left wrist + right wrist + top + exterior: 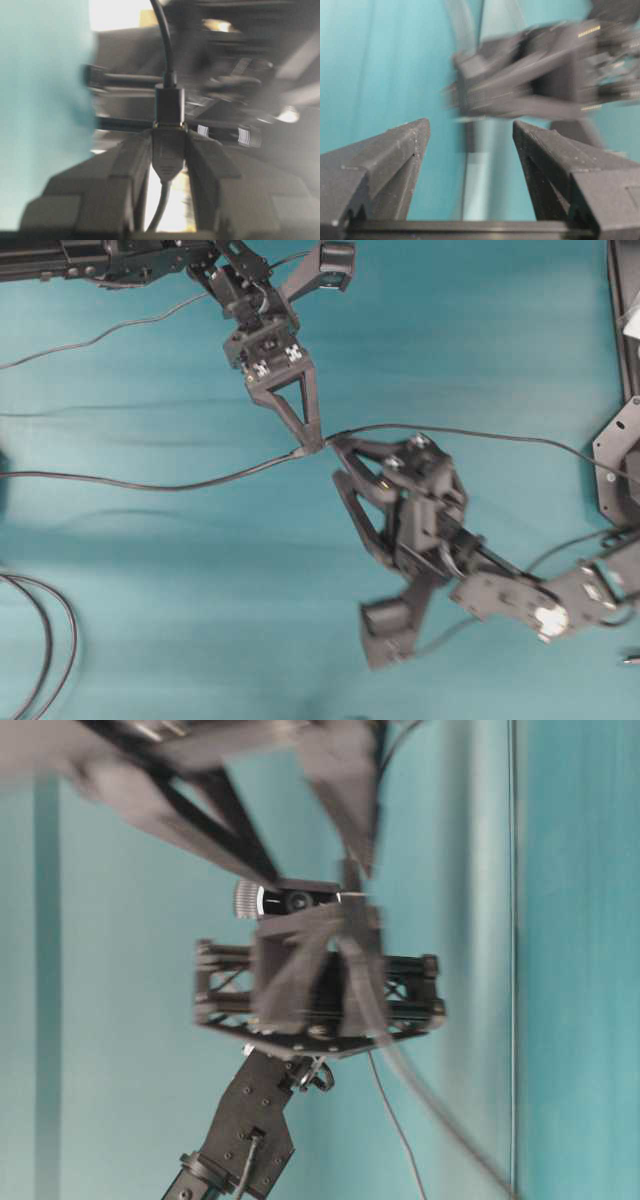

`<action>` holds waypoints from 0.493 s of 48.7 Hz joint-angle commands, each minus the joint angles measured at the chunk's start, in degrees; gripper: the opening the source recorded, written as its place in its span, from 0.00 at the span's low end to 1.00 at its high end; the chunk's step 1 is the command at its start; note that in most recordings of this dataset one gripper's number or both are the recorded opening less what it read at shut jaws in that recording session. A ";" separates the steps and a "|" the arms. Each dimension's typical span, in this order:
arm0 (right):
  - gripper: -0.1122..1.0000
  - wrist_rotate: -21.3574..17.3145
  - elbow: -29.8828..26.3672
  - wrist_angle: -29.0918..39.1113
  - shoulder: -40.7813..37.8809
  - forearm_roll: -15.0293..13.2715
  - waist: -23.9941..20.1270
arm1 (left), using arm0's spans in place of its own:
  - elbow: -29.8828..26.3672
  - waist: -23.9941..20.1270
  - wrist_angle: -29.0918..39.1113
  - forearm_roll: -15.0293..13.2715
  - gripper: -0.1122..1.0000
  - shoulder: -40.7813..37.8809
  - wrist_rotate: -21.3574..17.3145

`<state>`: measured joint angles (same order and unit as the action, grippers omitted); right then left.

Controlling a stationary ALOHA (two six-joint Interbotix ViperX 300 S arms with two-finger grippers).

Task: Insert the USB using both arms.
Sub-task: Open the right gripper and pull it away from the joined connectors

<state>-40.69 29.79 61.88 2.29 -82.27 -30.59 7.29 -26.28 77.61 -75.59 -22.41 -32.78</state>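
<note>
landmark: the cable joint [312, 449] over the teal table [480, 330]; every place below is given from it.
left gripper [313, 440]: comes down onto the joint from above in the overhead view. in the left wrist view its fingers [127, 165] are pinched narrow on a dark connector [169, 150], one on each flank.
usb [169, 123]: right at the joint. only a thin bright sliver shows between the held connector and the dark plug body [169, 105] above it, so the plug looks seated, or nearly so. i cannot tell how deep.
right gripper [345, 465]: just beside the joint, below and to its right in the overhead view. its fingers [395, 155] stand wide apart in the right wrist view with nothing between them; the blurred dark shape beyond is the other arm.
cables: one thin cable [150, 483] runs away from the joint to the left of the overhead view, the other [500, 436] away to the right.
table-level view: smeared; it adds nothing certain.
step in hand (judgement): the end of the insertion, with one half held firm and the other half free of any grip.
next move calls for (judgement): check whether the sliver closes. if not, the right gripper should close on the plug body and push straight along the cable line while the left gripper holds steady. if seated, open and back off without dragging either cable.
</note>
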 commanded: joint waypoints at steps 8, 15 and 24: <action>0.77 -6.50 -3.52 5.98 6.50 3.69 -3.52 | -1.41 0.53 -8.96 16.17 0.29 3.52 0.53; 0.76 -15.56 -2.90 10.11 9.76 5.19 -4.04 | -1.58 3.60 -12.39 23.38 0.29 3.87 0.62; 0.76 -27.25 -0.62 12.39 13.27 6.42 -3.96 | -1.93 8.17 -18.02 31.90 0.29 3.69 0.79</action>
<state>-65.30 29.27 73.65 13.27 -76.03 -34.37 6.68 -20.04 62.14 -46.67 -21.09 -32.78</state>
